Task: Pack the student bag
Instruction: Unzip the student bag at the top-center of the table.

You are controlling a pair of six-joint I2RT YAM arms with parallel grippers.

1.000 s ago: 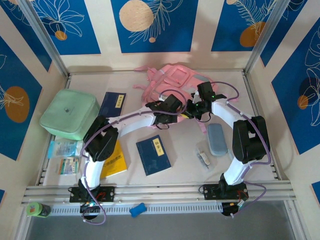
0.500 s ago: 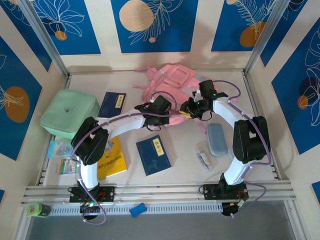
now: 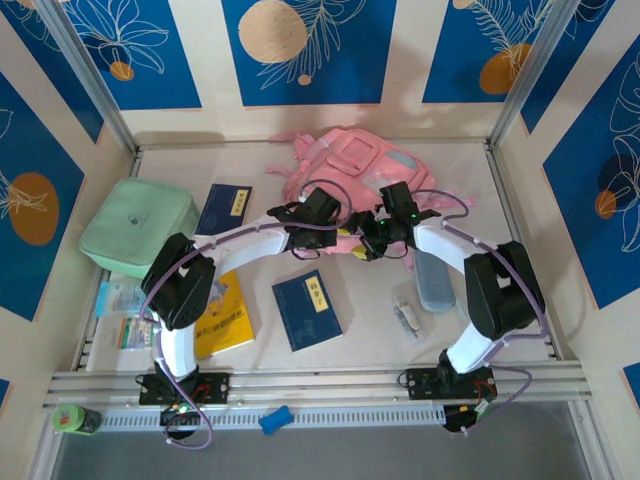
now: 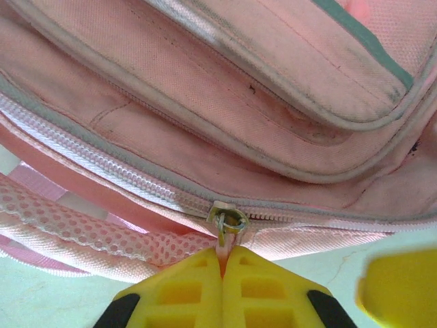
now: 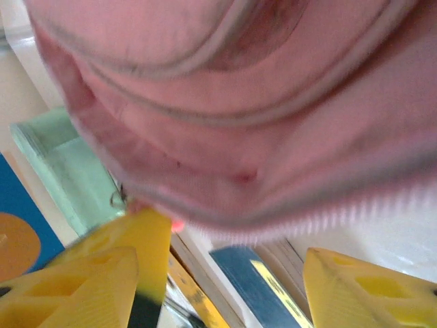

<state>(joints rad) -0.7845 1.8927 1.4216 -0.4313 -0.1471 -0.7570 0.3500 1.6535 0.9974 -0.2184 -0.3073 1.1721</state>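
At the far left the mint green soft case (image 3: pixel 138 228) sits against the left wall, with two small packets (image 3: pixel 130 312) lying nearer the rail in front of it. Next come a dark blue book (image 3: pixel 225 208) just right of the case, a yellow book (image 3: pixel 226 320) partly under the left arm, and a blue book (image 3: pixel 308 308) flat on the table (image 3: pixel 372 305). The student bag (image 3: pixel 350 165) lies at the far middle, touching the back edge, its straps trailing toward the arms. The left gripper (image 4: pixel 222 258) is pressed fully together on the zip pull (image 4: pixel 227 220) at the bag's near edge, with mesh strap beside it. The right gripper (image 5: pixel 220 260) hangs close by on the right, jaws wide apart and gripping nothing, the bag's pink edge just above them. The two wrists are crowded together there. Further right lie a small clear item (image 3: pixel 405 316) and a grey-blue pencil case (image 3: pixel 435 280), partly under the right arm. Walls close in three sides, and a metal rail (image 3: pixel 320 380) runs along the near edge. Bare table shows between the blue book and the small item, and in the far right corner.
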